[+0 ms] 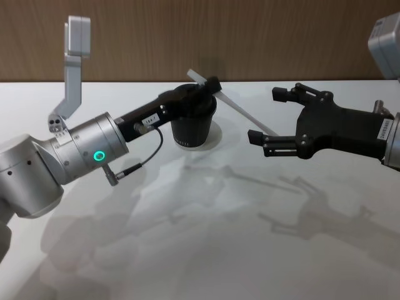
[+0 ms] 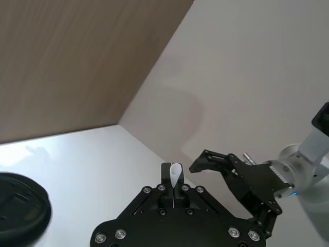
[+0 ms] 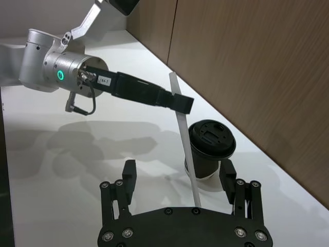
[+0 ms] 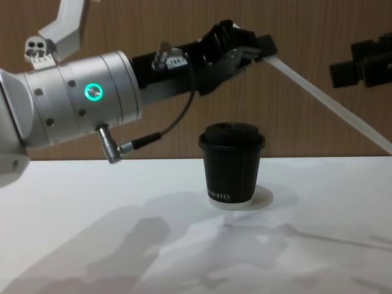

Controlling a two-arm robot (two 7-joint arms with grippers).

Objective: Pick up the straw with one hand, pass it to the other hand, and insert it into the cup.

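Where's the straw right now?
The straw is at the head view's centre, clamped in the left gripper above the cup, slanting down toward the open right gripper.

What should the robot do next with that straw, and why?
Probably the left gripper should swing the straw upright so its low end comes over the cup lid. It grips the straw near its top, slanted, with the low end out by the open right gripper, well to the side of the cup.
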